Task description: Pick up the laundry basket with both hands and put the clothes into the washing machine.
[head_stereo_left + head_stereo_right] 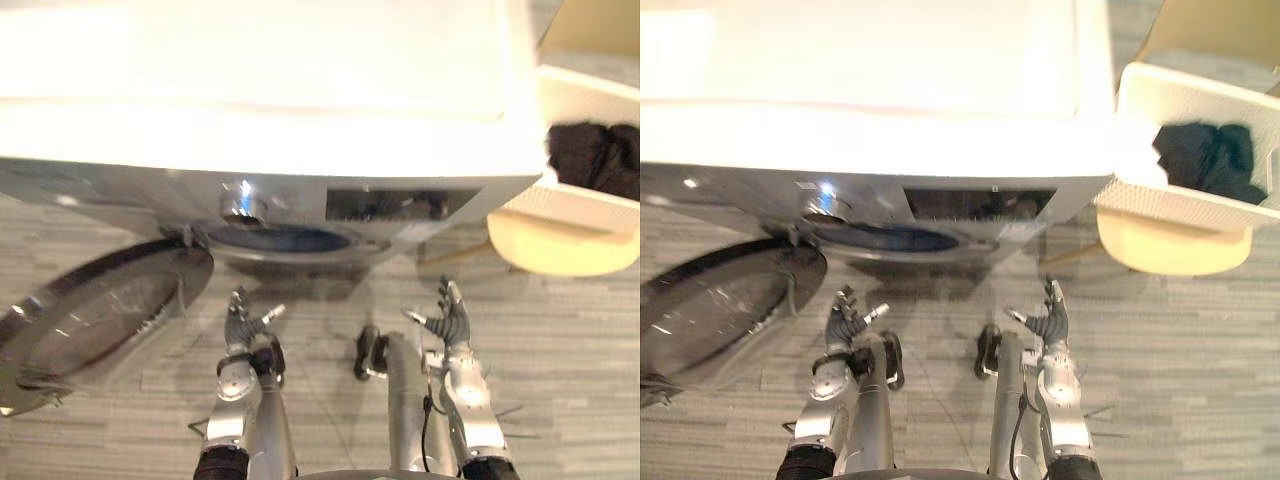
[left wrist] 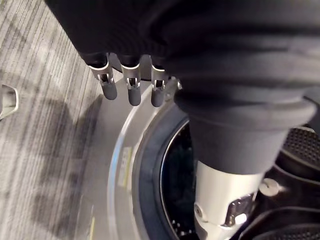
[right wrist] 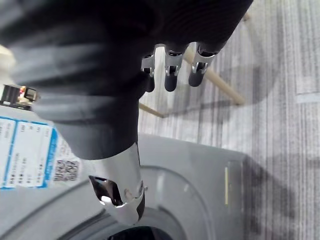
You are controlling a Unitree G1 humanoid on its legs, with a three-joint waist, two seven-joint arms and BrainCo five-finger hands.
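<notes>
While the edge crops the laundry basket [image 1: 1180,205], left hand [image 1: 243,335] and right hand [image 1: 452,322] spread fingers wide

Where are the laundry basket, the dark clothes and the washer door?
laundry basket [image 1: 1185,208], right eye view, on its white front wall.
dark clothes [image 1: 1205,155], right eye view, on the middle of the pile.
washer door [image 1: 725,305], right eye view, on the glass of the open door.

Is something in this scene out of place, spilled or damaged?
Nothing stands out. The washing machine door hangs open, the dark clothes lie inside the laundry basket on the chair, and nothing has spilled on the floor.
</notes>
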